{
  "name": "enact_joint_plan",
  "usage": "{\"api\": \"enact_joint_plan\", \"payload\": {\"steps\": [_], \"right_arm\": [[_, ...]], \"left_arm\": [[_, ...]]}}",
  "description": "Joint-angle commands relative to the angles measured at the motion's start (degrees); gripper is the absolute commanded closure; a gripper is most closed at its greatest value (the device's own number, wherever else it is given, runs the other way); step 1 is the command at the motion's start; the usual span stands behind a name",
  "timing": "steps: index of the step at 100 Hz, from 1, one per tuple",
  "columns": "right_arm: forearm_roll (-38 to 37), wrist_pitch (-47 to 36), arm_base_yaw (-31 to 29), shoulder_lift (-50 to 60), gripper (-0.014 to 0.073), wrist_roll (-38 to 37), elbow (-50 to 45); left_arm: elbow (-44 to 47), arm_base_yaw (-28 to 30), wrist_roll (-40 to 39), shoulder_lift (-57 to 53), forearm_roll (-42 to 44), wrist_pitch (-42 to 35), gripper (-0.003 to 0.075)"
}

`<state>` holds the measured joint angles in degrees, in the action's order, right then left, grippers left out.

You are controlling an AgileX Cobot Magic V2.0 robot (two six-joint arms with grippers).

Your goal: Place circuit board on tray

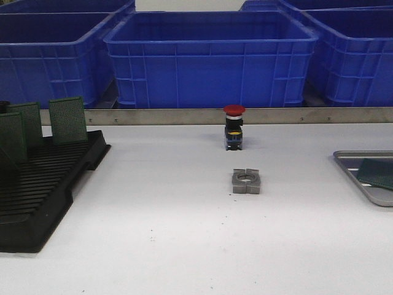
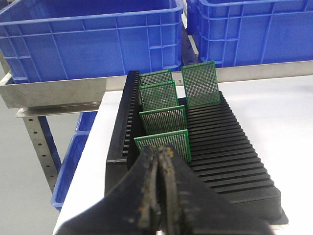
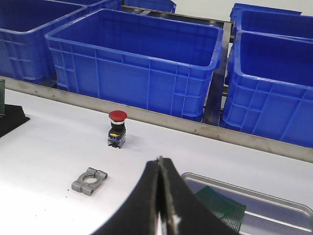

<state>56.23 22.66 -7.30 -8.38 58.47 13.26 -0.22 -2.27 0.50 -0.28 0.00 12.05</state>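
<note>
The silver-grey tray (image 1: 362, 153) lies at the table's right edge with a green circuit board (image 1: 377, 173) flat on it. In the right wrist view the tray (image 3: 259, 198) holds green boards (image 3: 222, 206) that overlap. My right gripper (image 3: 159, 164) is shut and empty, above the table just left of the tray. Several green circuit boards (image 2: 163, 119) stand upright in the black slotted rack (image 2: 230, 147) at the left, also in the front view (image 1: 67, 120). My left gripper (image 2: 160, 152) is shut and empty, just in front of the nearest board (image 2: 171, 142). Neither gripper shows in the front view.
A red push button (image 1: 234, 126) stands mid-table, with a grey metal clamp (image 1: 246, 181) in front of it. Blue plastic bins (image 1: 209, 58) line the back behind a metal rail. The black rack (image 1: 37, 196) fills the left side. The table's left edge drops off beside the rack.
</note>
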Motion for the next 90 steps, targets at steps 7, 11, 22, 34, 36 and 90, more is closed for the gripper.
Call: {"api": "enact_joint_plan", "payload": {"steps": [7, 11, 22, 34, 36, 90], "right_arm": [[1.11, -2.31, 0.04, -0.52, 0.0652, 0.45, 1.58], [1.11, -2.31, 0.04, -0.52, 0.0652, 0.45, 1.58], [1.11, -2.31, 0.04, -0.52, 0.0652, 0.45, 1.58], [1.11, -2.52, 2.34, -0.52, 0.0652, 0.45, 1.58], [1.11, -2.52, 2.78, -0.52, 0.0652, 0.45, 1.58], [-34.20, -19.90, 1.74, 0.35, 0.0652, -29.41, -4.29]], "left_arm": [[1.66, -0.38, -0.50, -1.91, -0.55, -5.17, 0.0737], [1.66, -0.38, -0.50, -1.91, -0.55, -5.17, 0.0737], [1.66, -0.38, -0.50, -1.91, -0.55, -5.17, 0.0737], [1.66, -0.38, -0.50, -1.91, -0.55, -5.17, 0.0737], [1.66, -0.38, -0.50, -1.91, -0.55, -5.17, 0.0737], [1.66, -0.38, -0.50, -1.91, -0.55, -5.17, 0.0737]]}}
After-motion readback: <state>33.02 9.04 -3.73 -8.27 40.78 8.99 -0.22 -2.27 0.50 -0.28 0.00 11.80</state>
